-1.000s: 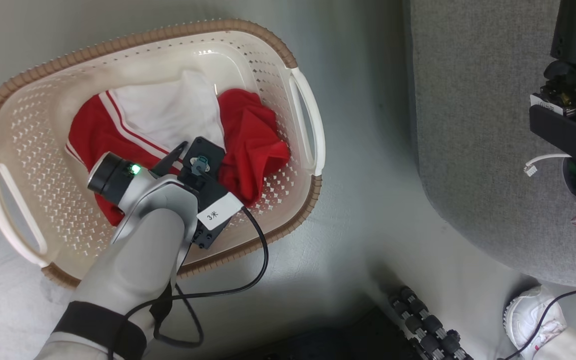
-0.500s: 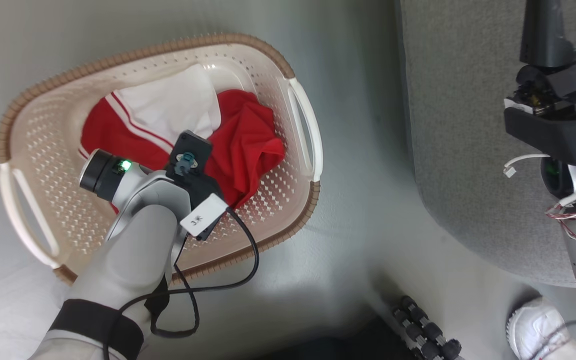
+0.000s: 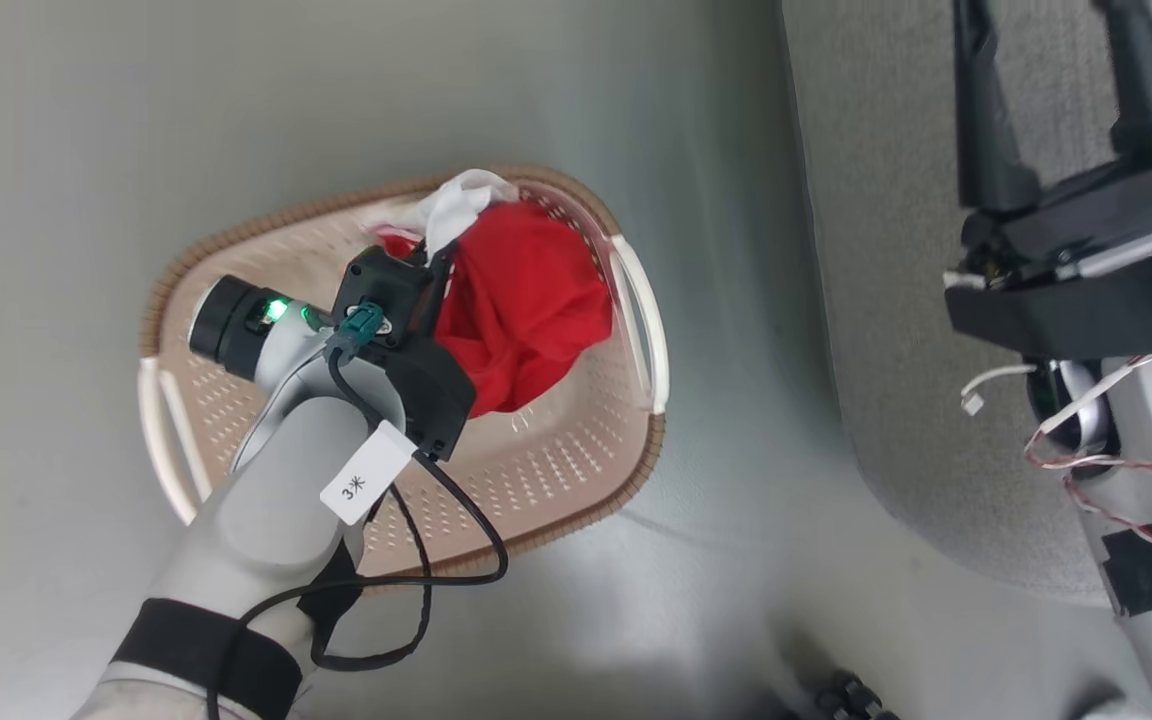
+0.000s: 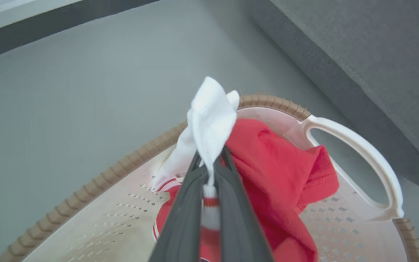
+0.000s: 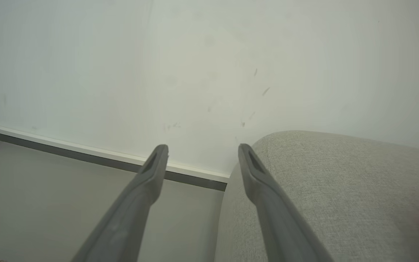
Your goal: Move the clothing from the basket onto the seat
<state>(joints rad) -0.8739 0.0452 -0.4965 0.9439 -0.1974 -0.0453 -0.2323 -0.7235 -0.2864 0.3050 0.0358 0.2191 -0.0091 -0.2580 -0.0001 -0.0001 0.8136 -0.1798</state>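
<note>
My left claw (image 4: 209, 163) pinches the clothing (image 3: 526, 300) over the basket (image 3: 536, 470). Carrying it to the seat (image 3: 886, 250) remains. Right claw (image 5: 202, 149) is wide.

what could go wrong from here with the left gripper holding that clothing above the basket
1. The left gripper pinches the clothing only by a thin white fold, while the red bulk hangs beside the fingers. The fold might slip out.
2. The hanging cloth sits low inside the basket, close to the handle facing the seat. Swinging it across could snag there and drag the basket.
</note>
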